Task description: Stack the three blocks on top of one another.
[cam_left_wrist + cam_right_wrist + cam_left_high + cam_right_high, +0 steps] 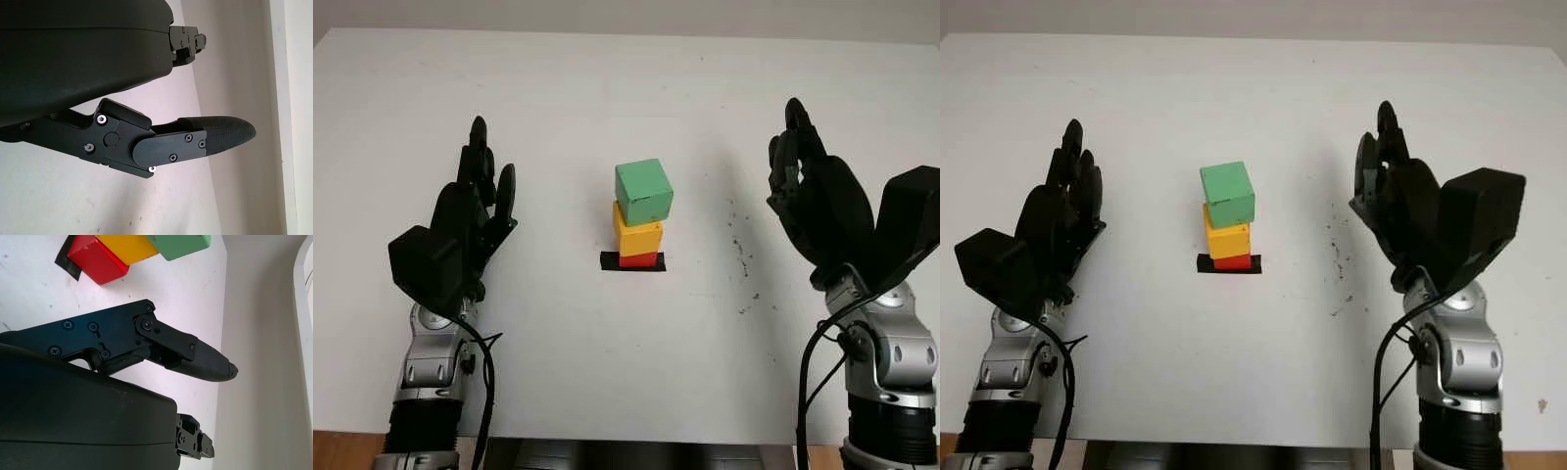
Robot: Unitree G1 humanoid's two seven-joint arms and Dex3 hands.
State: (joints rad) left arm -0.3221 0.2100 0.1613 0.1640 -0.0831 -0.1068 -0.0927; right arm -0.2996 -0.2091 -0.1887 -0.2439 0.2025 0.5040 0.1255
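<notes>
Left eye view showed the stack standing alone on the white tabletop (626, 372), roughly midway between the two robot hands and well apart from each. Three blocks made it up, one of each colour: a red block (639, 259) at the bottom, a yellow block (637, 235) on it, and a green block (643, 192) on top. The red one sat on a black patch (608, 261), which probably marked the place where the tower was meant to be built. The green block was turned a little against the yellow one beneath and overhung it slightly, yet it sat flat, so the tower looked steady enough.

The left robot hand (470, 220) was released and held nothing, raised above the tabletop off to the left of the stack. The right robot hand (818, 201) was likewise released and carried nothing, off to the stack's right. Keeping both clear of the tower made sense, since a stray touch could topple it. With all three blocks stacked, the task appeared finished.
</notes>
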